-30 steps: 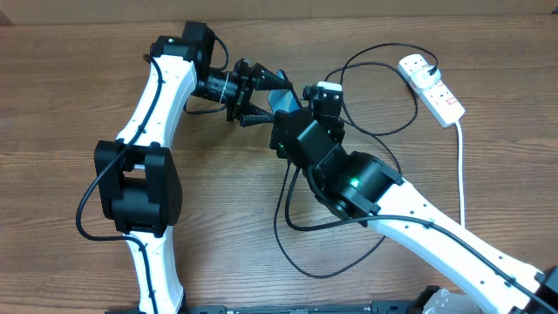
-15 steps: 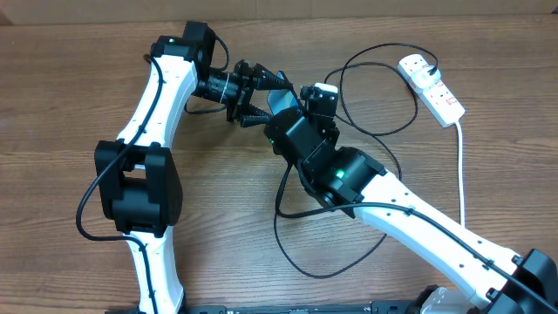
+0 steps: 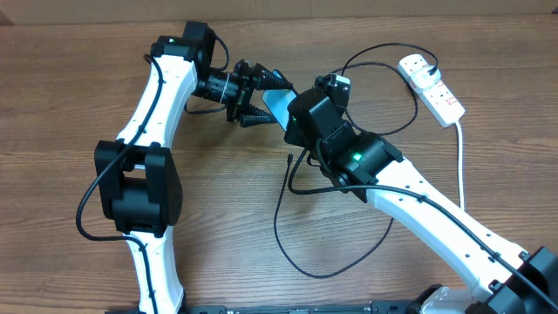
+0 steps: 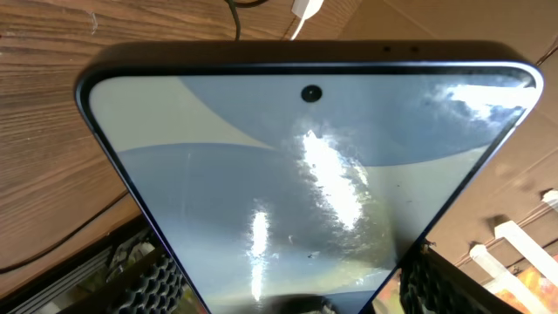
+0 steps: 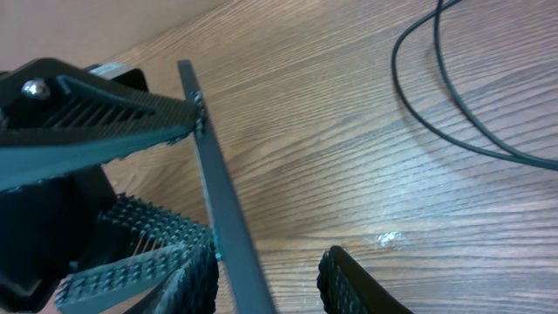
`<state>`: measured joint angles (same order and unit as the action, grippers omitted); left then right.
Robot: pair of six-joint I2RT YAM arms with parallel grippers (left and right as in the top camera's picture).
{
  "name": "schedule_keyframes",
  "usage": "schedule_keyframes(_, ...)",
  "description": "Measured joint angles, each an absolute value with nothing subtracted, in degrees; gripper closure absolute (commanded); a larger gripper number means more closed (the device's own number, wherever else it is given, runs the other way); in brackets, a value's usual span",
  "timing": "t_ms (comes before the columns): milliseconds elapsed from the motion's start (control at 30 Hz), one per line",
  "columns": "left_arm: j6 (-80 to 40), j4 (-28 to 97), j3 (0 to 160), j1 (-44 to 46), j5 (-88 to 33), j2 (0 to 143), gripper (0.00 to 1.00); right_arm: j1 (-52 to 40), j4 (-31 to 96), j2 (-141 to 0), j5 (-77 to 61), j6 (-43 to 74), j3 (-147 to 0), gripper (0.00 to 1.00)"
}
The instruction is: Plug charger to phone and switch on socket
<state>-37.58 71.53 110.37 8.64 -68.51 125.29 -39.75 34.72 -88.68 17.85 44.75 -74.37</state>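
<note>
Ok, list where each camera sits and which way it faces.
Overhead: above the table, looking straight down; left arm, right arm, socket and charger show.
Left wrist: behind the left gripper, facing the phone's screen; its pads show at the bottom corners.
Right wrist: behind the right gripper, facing the phone edge-on; its fingertips show below, the left gripper's fingers at left.
Shared: all three show the phone in the left gripper.
</note>
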Motion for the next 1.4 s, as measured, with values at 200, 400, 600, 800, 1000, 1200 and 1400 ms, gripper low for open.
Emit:
schedule_keyframes(200,-37.58,71.53,110.37,8.64,-68.51,125.29,0.34,-39.75,33.82,-88.66,16.34,44.86,-74.37,0.82)
schedule_keyframes(400,-37.58,71.46,110.34,8.64,-68.4,125.29,0.34,-39.75,33.19,-88.66,15.18,44.66,-74.37,0.95)
schedule_keyframes(600,-37.63,71.02,110.37,8.64,-68.34,125.32,0.32,-39.88,32.67,-88.66,14.33,44.8,-74.7,0.96)
schedule_keyframes(800,-38.0,67.7,110.37,8.64,-68.53,125.32,0.21,-39.77,31.73,-88.68,15.07,44.14,-74.7,0.96)
schedule_keyframes(1000,-37.98,61.19,110.43,7.99,-66.13,125.32,0.16,-39.75,31.46,-88.68,19.14,45.15,-74.7,0.96)
schedule_keyframes(1200,-37.12,57.49,110.43,5.65,-65.54,125.32,0.15,-39.75,31.0,-88.68,25.78,54.87,-74.7,0.96)
schedule_keyframes(1400,-37.17,57.1,110.43,4.62,-67.57,125.32,0.21,-39.75,31.03,-88.71,25.52,74.98,-74.7,0.96)
